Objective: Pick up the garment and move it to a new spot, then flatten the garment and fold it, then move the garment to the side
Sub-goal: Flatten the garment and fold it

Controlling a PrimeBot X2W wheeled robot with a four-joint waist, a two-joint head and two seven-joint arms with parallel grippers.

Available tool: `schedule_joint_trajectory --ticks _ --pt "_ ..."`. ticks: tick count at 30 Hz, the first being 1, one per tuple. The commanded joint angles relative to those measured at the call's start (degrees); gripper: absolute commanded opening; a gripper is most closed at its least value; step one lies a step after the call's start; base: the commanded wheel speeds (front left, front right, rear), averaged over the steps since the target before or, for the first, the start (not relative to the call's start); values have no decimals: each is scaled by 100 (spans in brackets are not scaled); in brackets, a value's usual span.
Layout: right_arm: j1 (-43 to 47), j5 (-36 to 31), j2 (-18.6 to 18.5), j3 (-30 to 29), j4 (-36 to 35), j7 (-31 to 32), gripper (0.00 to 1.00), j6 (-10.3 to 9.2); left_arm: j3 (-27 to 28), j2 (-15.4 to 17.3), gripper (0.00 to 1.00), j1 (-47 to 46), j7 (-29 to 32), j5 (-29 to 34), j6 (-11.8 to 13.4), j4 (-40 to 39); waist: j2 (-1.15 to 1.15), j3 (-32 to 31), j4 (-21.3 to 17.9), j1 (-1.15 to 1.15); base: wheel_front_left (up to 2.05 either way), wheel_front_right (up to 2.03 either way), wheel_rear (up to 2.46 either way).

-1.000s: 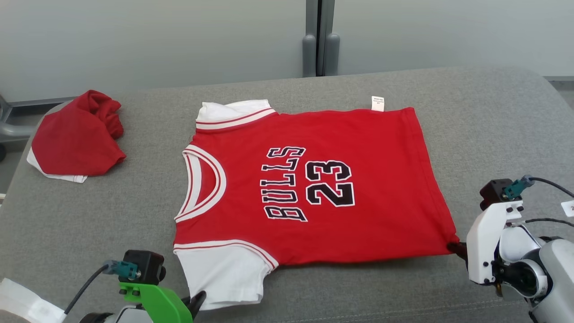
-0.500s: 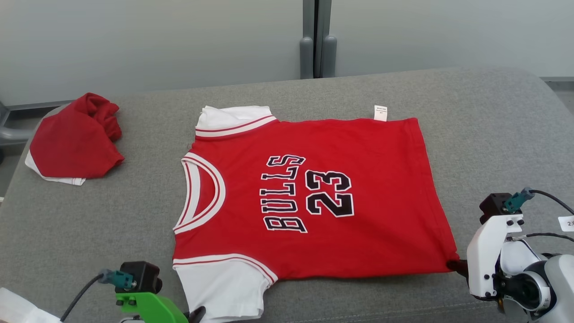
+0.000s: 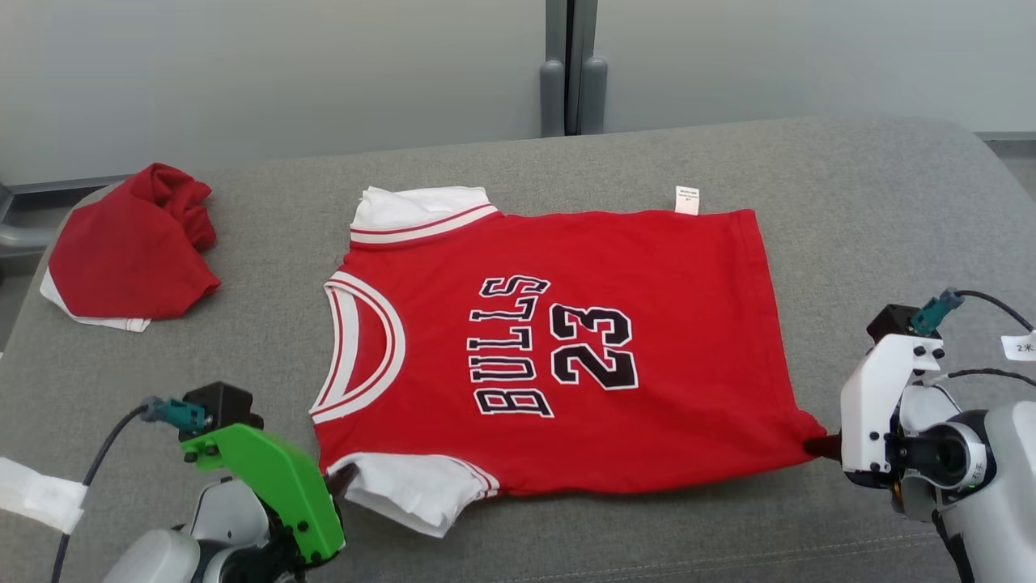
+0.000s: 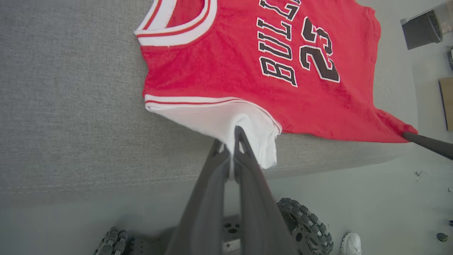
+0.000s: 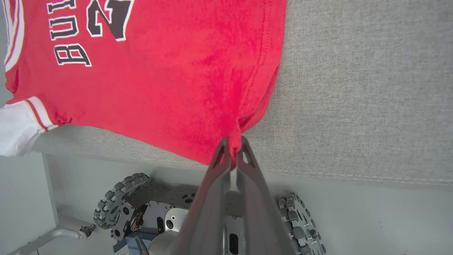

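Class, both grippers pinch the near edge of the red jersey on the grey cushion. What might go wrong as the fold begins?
1. The left gripper holds only the white sleeve, so the body of the jersey may lag and fold crooked.
2. The right gripper pinches a small, bunched hem corner, which might slip out.
3. The held edge lies close to the front of the cushion; a dropped side could slide off.

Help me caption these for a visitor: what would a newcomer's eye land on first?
The red shirt printed BULLS 23 lies spread across the middle of the gray cushion. The left hand is shut on its near white sleeve, and the right hand is shut on its near hem corner. A second red garment sits crumpled at the far left.
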Motion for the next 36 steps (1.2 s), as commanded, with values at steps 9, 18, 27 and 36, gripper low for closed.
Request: schedule_joint_trajectory --ticks 9,18,27,36 --pt "-888 -469 231 -198 427 443 0 0 -99 -270 0 -1127 230 99 -49 751 0 313 -29 0 0 0 0" --pt "-1625 -754 322 -135 997 236 0 0 -525 -400 0 -2407 451 626 -369 1779 0 617 -35 0 0 0 0" --pt "-2070 -864 338 -160 1646 -232 0 0 -668 -561 0 -2962 373 786 -642 2613 0 903 -53 0 0 0 0" --pt "-2481 -944 345 -95 2187 -622 0 0 -792 -648 0 -3265 323 916 -786 3020 0 1117 -15 0 0 0 0"
